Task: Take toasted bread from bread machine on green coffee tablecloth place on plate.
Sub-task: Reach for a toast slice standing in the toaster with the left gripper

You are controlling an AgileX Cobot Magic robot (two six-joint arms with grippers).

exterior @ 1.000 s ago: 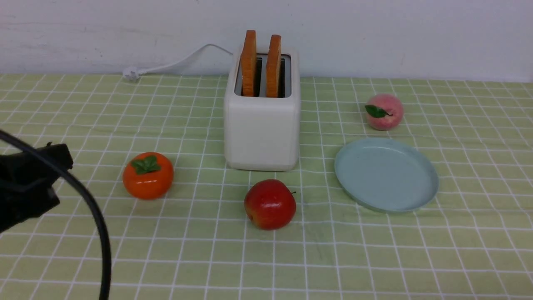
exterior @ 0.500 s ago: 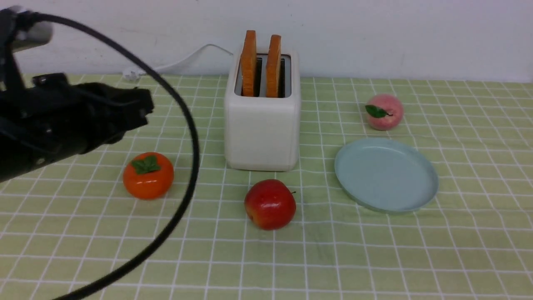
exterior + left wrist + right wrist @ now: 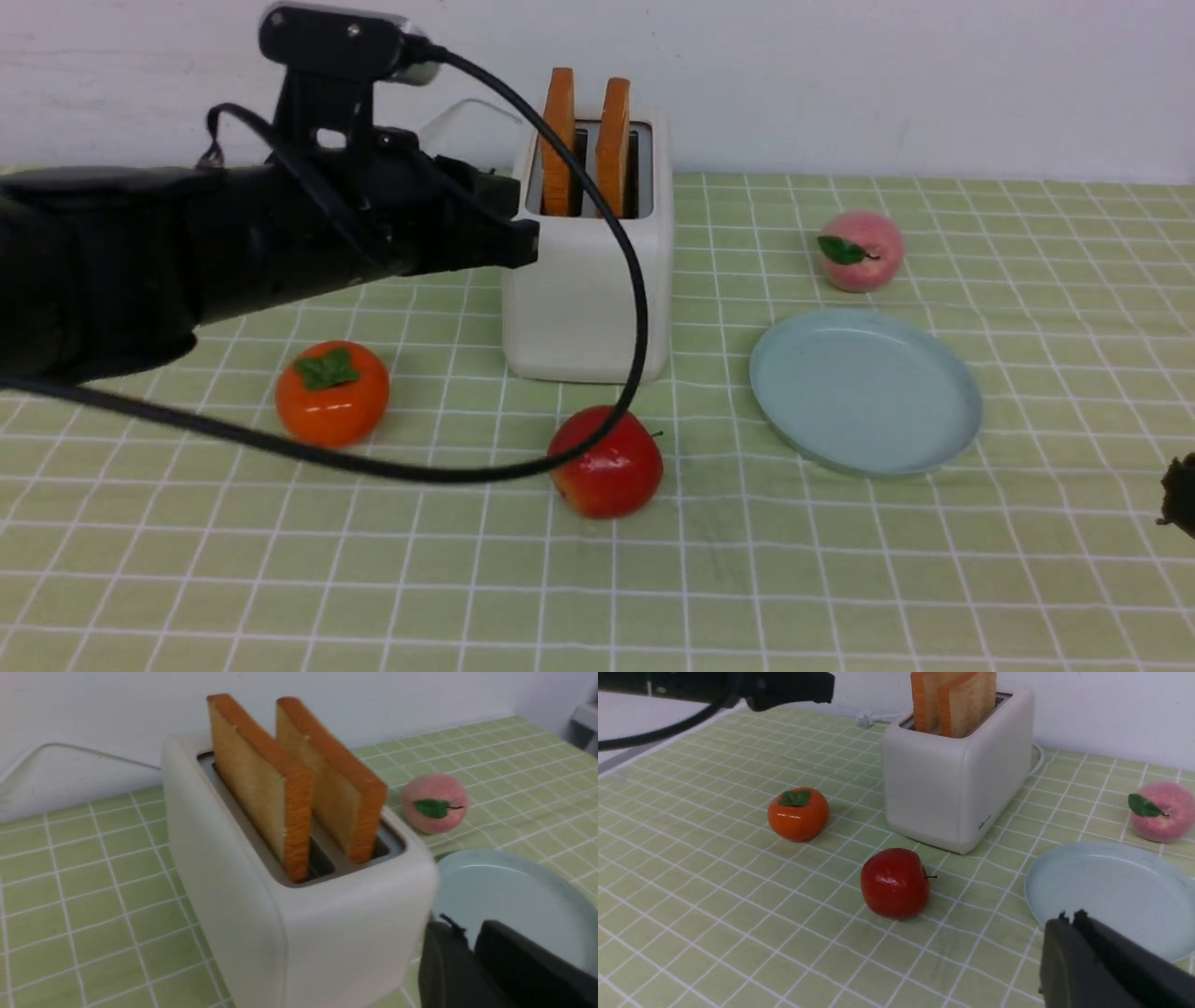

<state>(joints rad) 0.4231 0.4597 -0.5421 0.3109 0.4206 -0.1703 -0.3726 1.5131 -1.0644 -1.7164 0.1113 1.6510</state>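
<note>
Left gripper (image 3: 527,245), closed and empty, sits upper-center, near the toaster's (image 3: 588,299) left edge. Toast (image 3: 560,140) stands in the slots, just up-right of it.

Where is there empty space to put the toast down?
The plate is bare; nothing lies on it. The tablecloth nearer the camera than the apple and the orange fruit is open, as is the stretch right of the peach. It is crowded around the toaster, with the apple, the plate and the left hand close by.
</note>
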